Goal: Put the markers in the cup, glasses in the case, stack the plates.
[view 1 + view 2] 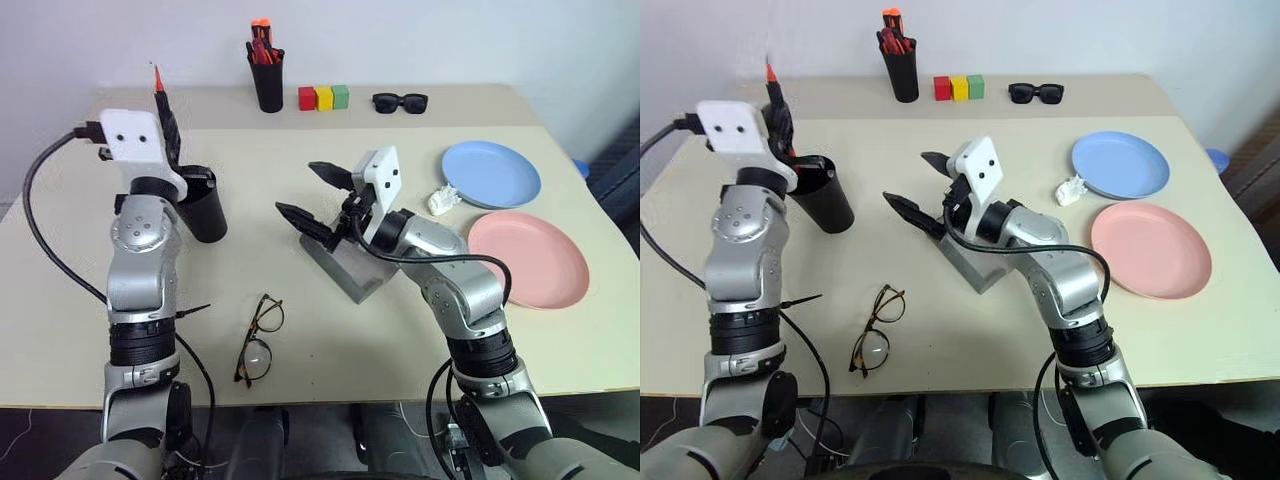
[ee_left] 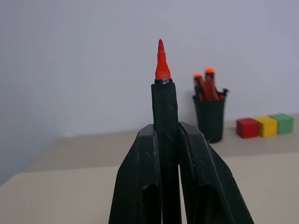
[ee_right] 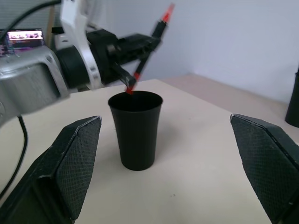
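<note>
My left gripper (image 1: 168, 122) is shut on the black middle of a red marker (image 2: 164, 98). The marker stands tilted, its lower red end (image 3: 135, 78) at the rim of the black cup (image 1: 206, 206) and its upper tip pointing up and away. My right gripper (image 1: 304, 190) hangs open to the right of the cup, jaws wide with nothing between them, above the left end of the grey case (image 1: 347, 270). The brown round glasses (image 1: 260, 338) lie folded open near the table's front edge. At the right the blue plate (image 1: 492, 173) and pink plate (image 1: 530, 260) lie side by side.
A narrow black holder of orange-red pens (image 1: 266, 72), three coloured blocks (image 1: 323, 97) and black sunglasses (image 1: 400, 101) line the back of the table. A crumpled white scrap (image 1: 442, 201) lies against the blue plate. A black cable runs along my left arm.
</note>
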`<state>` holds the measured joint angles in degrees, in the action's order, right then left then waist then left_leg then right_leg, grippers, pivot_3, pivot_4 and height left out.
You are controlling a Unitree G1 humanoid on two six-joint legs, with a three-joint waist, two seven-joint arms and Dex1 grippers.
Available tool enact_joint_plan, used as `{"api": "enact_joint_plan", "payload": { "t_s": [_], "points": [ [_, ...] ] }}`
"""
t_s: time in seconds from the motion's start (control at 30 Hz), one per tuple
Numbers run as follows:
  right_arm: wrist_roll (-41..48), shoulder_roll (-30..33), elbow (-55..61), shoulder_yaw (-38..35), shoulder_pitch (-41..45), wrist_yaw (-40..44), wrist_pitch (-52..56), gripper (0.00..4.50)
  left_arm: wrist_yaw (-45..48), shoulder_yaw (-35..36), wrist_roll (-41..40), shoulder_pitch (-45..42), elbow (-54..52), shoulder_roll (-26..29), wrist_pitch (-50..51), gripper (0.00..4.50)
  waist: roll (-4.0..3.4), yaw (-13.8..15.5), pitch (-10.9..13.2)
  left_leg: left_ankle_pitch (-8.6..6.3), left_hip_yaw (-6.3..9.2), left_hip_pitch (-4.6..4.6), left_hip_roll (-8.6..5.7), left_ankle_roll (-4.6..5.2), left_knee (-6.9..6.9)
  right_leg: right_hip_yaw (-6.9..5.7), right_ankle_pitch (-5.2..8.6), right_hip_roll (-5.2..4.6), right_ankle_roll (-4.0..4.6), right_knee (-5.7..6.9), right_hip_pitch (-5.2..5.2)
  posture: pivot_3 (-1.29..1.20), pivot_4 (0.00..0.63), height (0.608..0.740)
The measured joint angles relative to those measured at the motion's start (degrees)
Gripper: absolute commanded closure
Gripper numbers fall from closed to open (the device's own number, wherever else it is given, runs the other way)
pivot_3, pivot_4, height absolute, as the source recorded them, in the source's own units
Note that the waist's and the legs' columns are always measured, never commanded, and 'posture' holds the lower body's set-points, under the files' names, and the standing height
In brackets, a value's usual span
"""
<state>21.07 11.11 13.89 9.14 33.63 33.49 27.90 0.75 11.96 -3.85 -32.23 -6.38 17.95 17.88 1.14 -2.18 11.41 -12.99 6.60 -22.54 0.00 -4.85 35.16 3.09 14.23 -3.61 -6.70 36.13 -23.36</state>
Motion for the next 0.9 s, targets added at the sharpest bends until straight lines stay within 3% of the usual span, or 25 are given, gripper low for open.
{"api": "enact_joint_plan", "payload": {
  "t_s": [0.3,0.47,0.7,0.83,0.9],
  "points": [
    [-0.10,0.55,0.03,0.05,-0.18,0.13,-0.01,0.00,-2.06,0.04,1.13,1.46,-0.53,-0.93,0.01,4.47,0.00,-0.26,0.00,0.00,0.00,0.02,0.00,0.00,-0.01,0.00,0.00,0.00,0.00,0.01,0.00,0.00,0.150,0.740],
    [-0.13,0.66,0.02,0.29,-0.18,0.27,-0.05,0.00,-2.28,0.01,1.11,3.15,-0.84,-1.67,0.07,2.17,0.00,-0.26,0.00,0.00,0.00,0.02,0.01,0.00,-0.01,0.00,0.00,0.01,0.00,0.01,0.00,0.00,0.150,0.740],
    [-0.21,0.97,0.01,0.58,-0.19,0.65,-0.09,0.00,-2.16,0.04,1.30,3.13,-1.15,-1.75,-0.06,2.17,0.00,-0.26,0.00,0.00,0.00,0.01,0.00,0.00,0.00,0.00,0.00,0.01,0.00,0.01,0.00,0.00,0.150,0.740],
    [-0.50,3.54,0.08,0.52,-1.04,1.60,-0.06,0.00,4.23,-1.40,-2.27,3.11,-4.39,-1.05,0.12,2.17,0.00,-0.06,0.00,0.00,0.00,0.00,0.00,0.00,0.00,0.00,0.00,0.00,0.00,-0.01,0.01,0.00,0.150,0.740],
    [-0.37,6.99,1.21,0.26,-2.08,3.28,0.47,0.00,11.75,-4.74,-5.08,3.30,-7.07,2.13,1.07,1.64,0.00,0.08,0.00,0.00,-0.01,-0.04,0.00,0.00,0.00,0.00,0.01,-0.02,0.00,-0.03,0.01,0.00,0.150,0.740]
  ]
}}
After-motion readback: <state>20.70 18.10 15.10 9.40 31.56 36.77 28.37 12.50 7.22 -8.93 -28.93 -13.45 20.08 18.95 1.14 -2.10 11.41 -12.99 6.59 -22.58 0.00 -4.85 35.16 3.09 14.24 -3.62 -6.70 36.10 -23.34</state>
